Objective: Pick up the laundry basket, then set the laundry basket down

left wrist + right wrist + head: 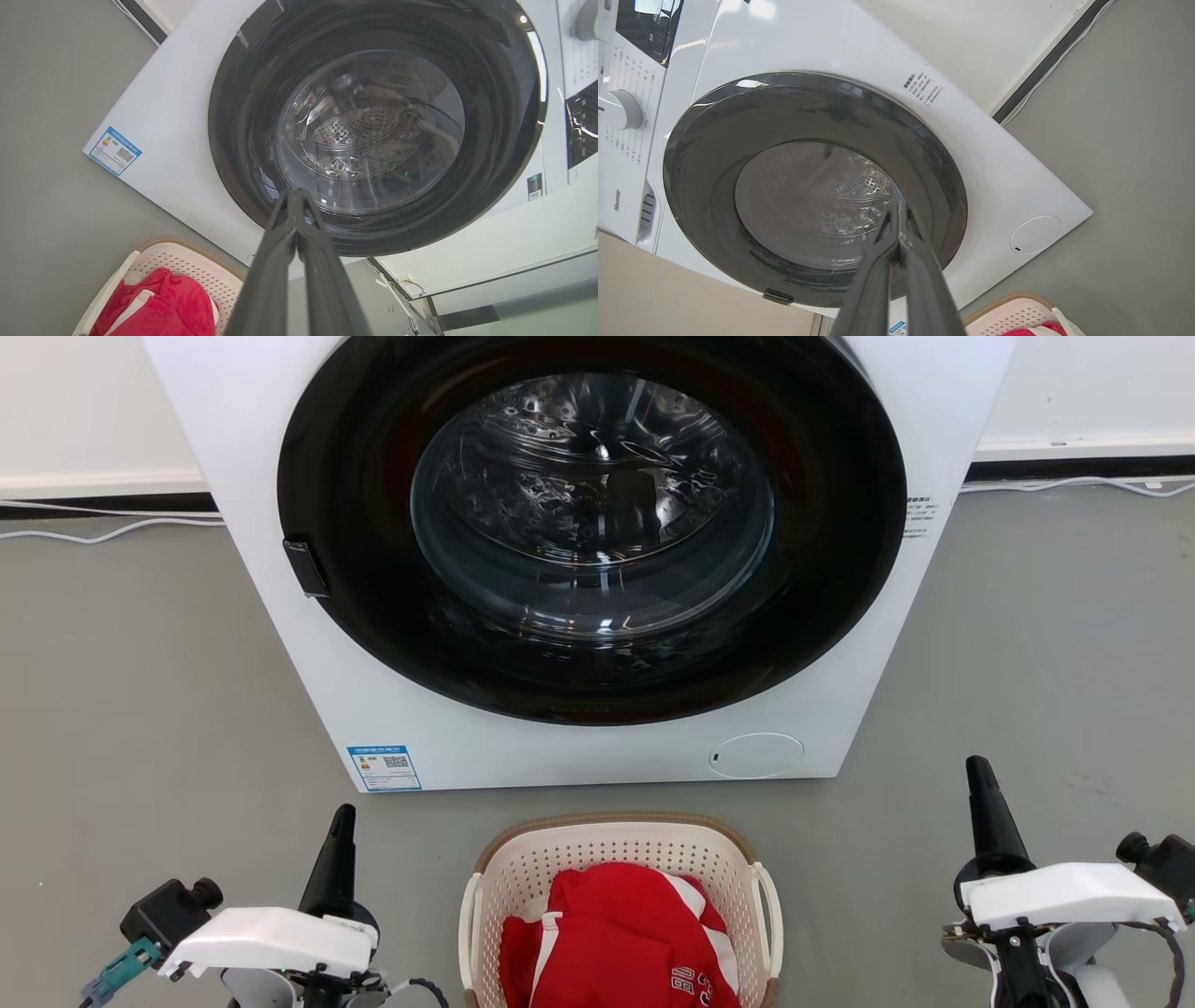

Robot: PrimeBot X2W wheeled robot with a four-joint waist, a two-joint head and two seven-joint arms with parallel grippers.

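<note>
Two claws in sight, both with fingers pressed together and holding nothing. The left claw point(342, 823) stood at the lower left of the head view, its dark fingers pointing up toward the washer point(560, 756). The right claw point(982, 782) stood at the lower right, likewise upright. The laundry basket point(611, 823) sat on the grey floor point(140, 709) between the two claws, apart from both and just in front of the washer's base. Its brown rim and cream perforated wall faced the machine, with a white loop handle on each side. A red garment point(616, 933) with white trim lay heaped inside it. The washer's round dark door point(593, 504) was shut, the drum showing through the glass. A blue label point(385, 767) was stuck at the lower left corner of the washer's front. In the left wrist view the left claw point(295, 195) pointed at the door glass, with the basket point(187, 261) low and to one side. In the right wrist view the right claw point(900, 207) pointed at the same glass, a corner of the basket point(1013, 313) at the bottom edge. White cables point(93, 534) ran along the wall behind.
</note>
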